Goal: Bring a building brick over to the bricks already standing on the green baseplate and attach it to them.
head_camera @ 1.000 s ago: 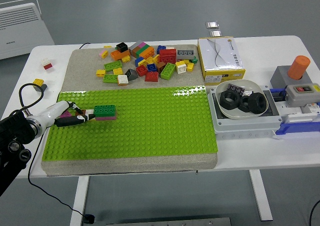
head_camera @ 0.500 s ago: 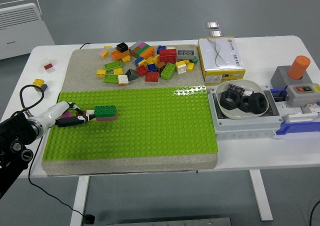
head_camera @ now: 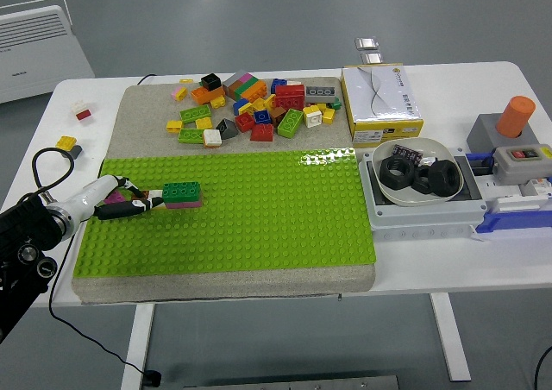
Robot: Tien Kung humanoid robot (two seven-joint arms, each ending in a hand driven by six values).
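One hand at the brick stack

Left hand reaches over the green baseplate on the worktop; its fingertips touch the green brick atop a pink brick. Grip state: cannot tell. Loose bricks lie well apart, behind the baseplate

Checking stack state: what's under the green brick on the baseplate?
The green brick sits on a pink brick, which rests on the green baseplate. The studs beneath are covered. The left hand is right beside the stack.

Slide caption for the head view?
Left hand reaches to the green-topped brick stack on the green baseplate; loose bricks lie behind.
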